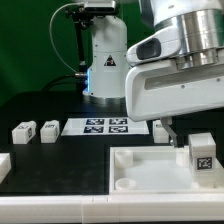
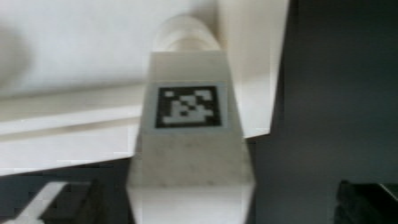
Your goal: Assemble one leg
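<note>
A leg [image 1: 203, 158], a small white block with a square marker, stands upright at the corner of the large white tray-like piece [image 1: 150, 172] on the exterior view's right. My gripper [image 1: 197, 136] hangs just over it, with one dark finger [image 1: 169, 129] showing beside the leg. In the wrist view the leg [image 2: 189, 110] fills the middle, between the dark fingers [image 2: 43, 204], with a gap on each side. The gripper [image 2: 203, 206] is open. The tray-like piece [image 2: 71, 115] lies to the left of the leg in the exterior view.
Two more legs [image 1: 22, 131] [image 1: 48, 129] lie on the black table at the exterior view's left. The marker board [image 1: 105, 126] lies behind the tray-like piece. A white part [image 1: 3, 164] sits at the left edge. The arm's base [image 1: 105, 60] stands at the back.
</note>
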Controlling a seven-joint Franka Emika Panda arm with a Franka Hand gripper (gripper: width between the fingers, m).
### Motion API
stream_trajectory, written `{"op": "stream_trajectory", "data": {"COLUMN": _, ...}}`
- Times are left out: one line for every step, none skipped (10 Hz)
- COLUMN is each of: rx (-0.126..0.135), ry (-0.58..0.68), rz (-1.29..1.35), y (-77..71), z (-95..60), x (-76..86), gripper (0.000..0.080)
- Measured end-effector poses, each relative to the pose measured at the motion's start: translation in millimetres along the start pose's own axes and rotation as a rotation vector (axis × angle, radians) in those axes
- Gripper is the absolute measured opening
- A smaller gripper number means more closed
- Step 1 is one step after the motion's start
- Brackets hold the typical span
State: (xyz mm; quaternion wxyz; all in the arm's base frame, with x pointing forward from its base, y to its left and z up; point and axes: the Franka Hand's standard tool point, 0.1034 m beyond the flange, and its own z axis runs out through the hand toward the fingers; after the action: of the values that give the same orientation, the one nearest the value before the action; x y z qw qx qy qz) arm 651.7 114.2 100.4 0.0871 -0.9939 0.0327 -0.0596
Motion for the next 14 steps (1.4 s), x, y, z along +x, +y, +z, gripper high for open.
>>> {"op": "stream_trajectory", "data": {"rx": 0.008, "ry": -0.142, "rz": 0.011, "y": 4.6, "z": 2.2, "x": -7.0, "gripper": 0.0649}}
{"op": "stream_trajectory", "data": {"rx": 0.016, "ry": -0.225, "rz": 0.014, "y": 5.3, "z": 3.2, "x": -5.0, "gripper": 0.0649}}
{"op": "stream_trajectory", "data": {"rx": 0.015, "ry": -0.202, "rz": 0.015, "y": 10.0, "z": 8.2, "x": 3.2, "gripper": 0.0649}}
{"op": "stream_trajectory", "data": {"rx": 0.011, "ry": -0.182, "rz": 0.017, "y": 14.4, "z": 12.2, "x": 2.7, "gripper": 0.0649}}
{"op": "stream_trajectory", "data": {"rx": 0.010, "ry": -0.186, "rz": 0.039, "y": 13.7, "z": 12.3, "x": 1.6, "gripper": 0.0649}}
{"op": "stream_trajectory", "data": {"rx": 0.007, "ry": -0.187, "rz": 0.069, "y": 13.8, "z": 12.5, "x": 1.6, "gripper": 0.0537}}
{"op": "stream_trajectory", "data": {"rx": 0.006, "ry": -0.187, "rz": 0.094, "y": 13.7, "z": 12.6, "x": 1.6, "gripper": 0.0537}}
{"op": "stream_trajectory", "data": {"rx": -0.003, "ry": -0.187, "rz": 0.188, "y": 13.4, "z": 12.7, "x": 1.5, "gripper": 0.0355}}
{"op": "stream_trajectory", "data": {"rx": -0.010, "ry": -0.187, "rz": 0.254, "y": 14.5, "z": 12.7, "x": 1.5, "gripper": 0.0291}}
{"op": "stream_trajectory", "data": {"rx": -0.022, "ry": -0.186, "rz": 0.358, "y": 15.9, "z": 12.8, "x": 1.5, "gripper": 0.0291}}
{"op": "stream_trajectory", "data": {"rx": -0.033, "ry": -0.174, "rz": 0.471, "y": 17.3, "z": 13.2, "x": 1.1, "gripper": 0.0291}}
{"op": "stream_trajectory", "data": {"rx": -0.044, "ry": -0.134, "rz": 0.625, "y": 18.8, "z": 12.5, "x": -3.2, "gripper": 0.0291}}
{"op": "stream_trajectory", "data": {"rx": -0.043, "ry": -0.095, "rz": 0.714, "y": 19.5, "z": 11.7, "x": -6.4, "gripper": 0.0291}}
{"op": "stream_trajectory", "data": {"rx": -0.045, "ry": -0.068, "rz": 0.866, "y": 20.6, "z": 11.3, "x": -9.2, "gripper": 0.0291}}
